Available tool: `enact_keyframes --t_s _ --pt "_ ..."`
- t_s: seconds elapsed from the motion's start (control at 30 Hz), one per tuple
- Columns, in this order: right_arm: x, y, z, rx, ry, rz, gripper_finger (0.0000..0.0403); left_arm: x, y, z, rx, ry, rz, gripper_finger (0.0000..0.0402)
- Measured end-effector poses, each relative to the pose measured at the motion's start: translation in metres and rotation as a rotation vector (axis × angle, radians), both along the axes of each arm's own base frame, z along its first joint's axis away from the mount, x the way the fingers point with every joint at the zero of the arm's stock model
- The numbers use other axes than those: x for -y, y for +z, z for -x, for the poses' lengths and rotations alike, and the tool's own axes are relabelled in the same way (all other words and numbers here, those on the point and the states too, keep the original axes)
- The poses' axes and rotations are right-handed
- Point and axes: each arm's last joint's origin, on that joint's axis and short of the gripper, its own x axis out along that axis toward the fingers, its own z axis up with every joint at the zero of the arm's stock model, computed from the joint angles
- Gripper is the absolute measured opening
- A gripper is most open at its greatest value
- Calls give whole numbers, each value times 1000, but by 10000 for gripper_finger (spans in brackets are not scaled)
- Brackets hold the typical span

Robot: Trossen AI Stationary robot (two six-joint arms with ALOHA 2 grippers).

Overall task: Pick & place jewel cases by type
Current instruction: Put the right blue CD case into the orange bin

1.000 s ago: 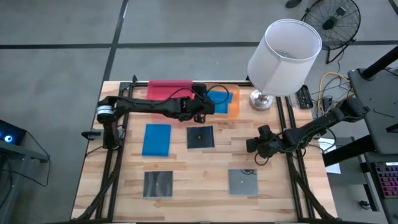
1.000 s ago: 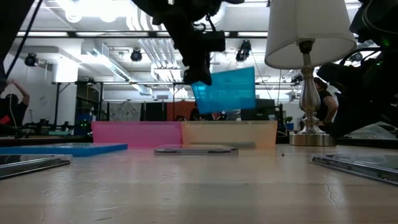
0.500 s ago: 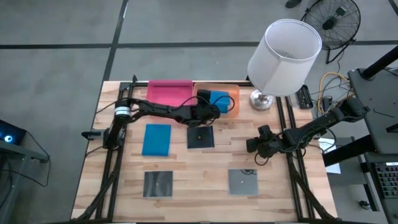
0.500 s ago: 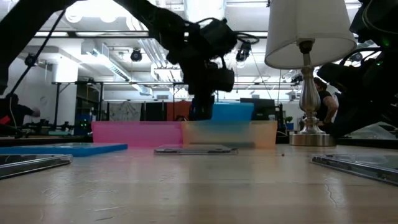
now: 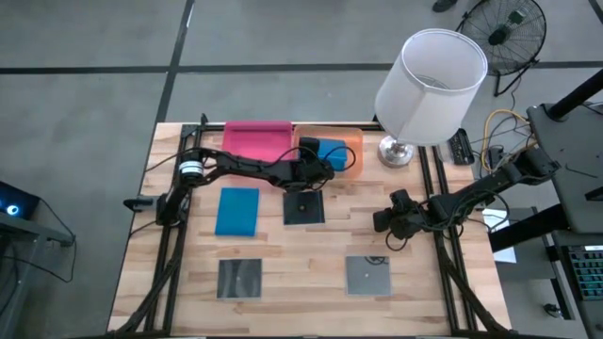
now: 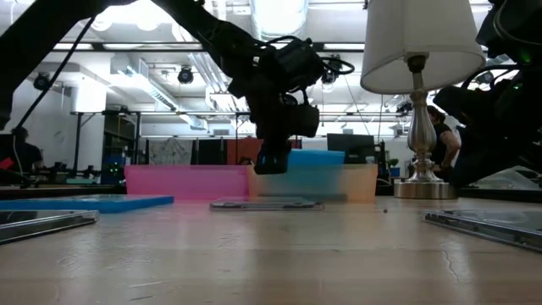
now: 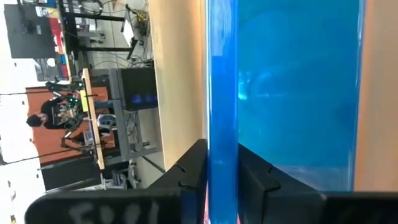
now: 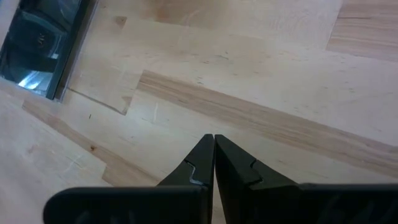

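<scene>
**Blue case coming down into the orange tray**

Since a second ago the left arm has been swinging the blue case down from above the trays, and it is now sitting low in the orange tray.

High view: the left gripper [image 5: 316, 168] is reaching over the orange tray [image 5: 352, 162], with the blue case [image 5: 331, 153] lying inside it. The pink tray [image 5: 254, 137] is sitting just beside. Another blue case [image 5: 237, 211] and three dark cases [image 5: 303, 207] are lying on the table [image 5: 283, 282]. The right gripper [image 5: 384, 219] is waiting near the table's right edge.

Low view: the left gripper is hanging at the tray's front wall, the case showing behind it.

Left wrist view: the fingers [image 7: 193, 163] are pinching the case's edge, seemingly just beginning to ease. Releasing well probably means letting the case settle flat first, then spreading wide and lifting straight up so nothing drags.

Right wrist view: the fingers [image 8: 202, 158] are pressed together over bare wood.
</scene>
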Motion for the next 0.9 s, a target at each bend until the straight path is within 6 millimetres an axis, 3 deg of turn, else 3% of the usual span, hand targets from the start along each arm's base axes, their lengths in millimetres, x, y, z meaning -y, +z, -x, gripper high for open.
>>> enact_keyframes --t_s 0.53,0.9 --pt "0 0 0 -12 25 18 9 -1 16 0 82 -57 103 48" --pt "0 0 0 -18 39 30 9 -15 13 8 44 2 116 144"
